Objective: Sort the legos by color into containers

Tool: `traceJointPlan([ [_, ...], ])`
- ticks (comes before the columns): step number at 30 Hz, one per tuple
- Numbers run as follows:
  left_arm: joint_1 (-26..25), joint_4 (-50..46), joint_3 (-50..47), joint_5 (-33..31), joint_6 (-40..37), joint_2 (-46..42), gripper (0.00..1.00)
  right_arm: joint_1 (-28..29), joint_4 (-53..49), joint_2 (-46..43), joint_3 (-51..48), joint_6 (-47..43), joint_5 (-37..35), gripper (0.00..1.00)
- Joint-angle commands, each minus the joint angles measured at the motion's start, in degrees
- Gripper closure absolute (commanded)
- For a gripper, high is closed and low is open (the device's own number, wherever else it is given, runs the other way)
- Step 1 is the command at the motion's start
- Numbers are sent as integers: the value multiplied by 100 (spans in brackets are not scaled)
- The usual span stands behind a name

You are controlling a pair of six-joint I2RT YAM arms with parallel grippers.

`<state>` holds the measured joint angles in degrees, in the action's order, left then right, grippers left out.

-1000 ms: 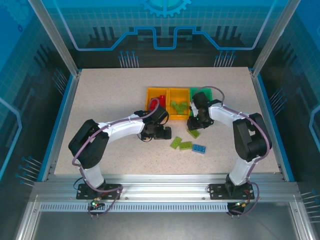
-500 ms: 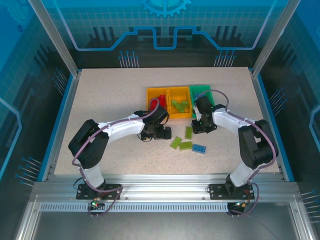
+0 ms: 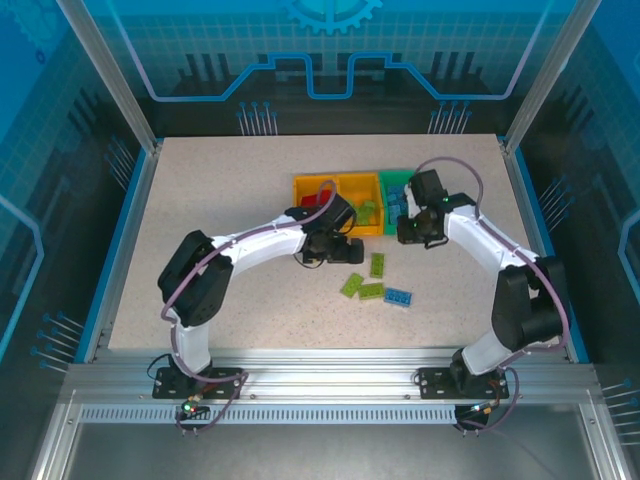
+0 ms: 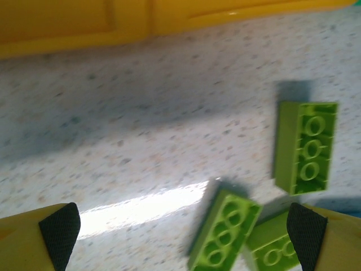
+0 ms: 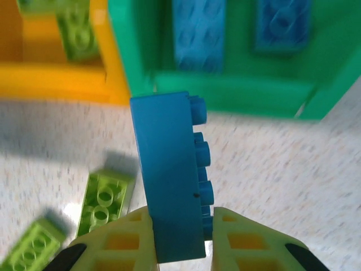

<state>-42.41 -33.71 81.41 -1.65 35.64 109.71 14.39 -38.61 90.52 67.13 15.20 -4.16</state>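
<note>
One blue lego (image 5: 166, 175) is sitting pinched in the right gripper (image 5: 180, 237), whose fingers are squeezing nearly closed on its near end. Its long axis is pointing straight out from the fingers toward the green bin (image 5: 225, 93), studs facing right in the wrist view. That bin is lying just ahead with two blue bricks (image 5: 197, 34) inside, so I'm guessing the drop is only needing a short push forward. The left gripper (image 4: 183, 226) is hanging wide open, holding nothing, over three lime green bricks (image 4: 304, 147) on the table (image 4: 141, 141) beside the yellow bins (image 4: 73, 34). Another blue brick (image 3: 399, 297) is lying loose nearby. I'm not seeing readable lettering anywhere.
</note>
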Motion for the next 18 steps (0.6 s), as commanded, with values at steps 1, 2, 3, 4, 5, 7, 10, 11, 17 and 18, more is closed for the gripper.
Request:
traceJointPlan([
  [1,-136,-333,495,160,-188,371,1,-219,-107,466,602,27,-64,78],
  [2,-151,-370,654,175,-189,490,1,-278,-122,644,772,14,-46,78],
  [3,-161,-398,753,185,-176,587,1,-326,-129,795,918,3,-12,78],
  [4,-196,-417,885,193,-185,697,1,-364,-137,961,1070,-23,-8,78],
  [5,-216,-446,993,203,-204,797,1,-391,-159,1112,1210,-34,-28,78],
  [7,-282,-555,1283,182,-241,1034,1,-460,-206,1422,1512,-22,-74,78],
  [10,-386,-716,1714,165,-310,1347,1,-540,-192,1739,1804,27,-127,77],
  [11,-415,-756,1829,164,-333,1431,1,-568,-182,1810,1874,27,-134,77],
  [17,-574,-868,2363,178,-390,1843,2,-656,-276,2031,2205,2,-243,61],
  [18,-599,-880,2431,180,-405,1915,3,-657,-304,2009,2218,5,-241,57],
])
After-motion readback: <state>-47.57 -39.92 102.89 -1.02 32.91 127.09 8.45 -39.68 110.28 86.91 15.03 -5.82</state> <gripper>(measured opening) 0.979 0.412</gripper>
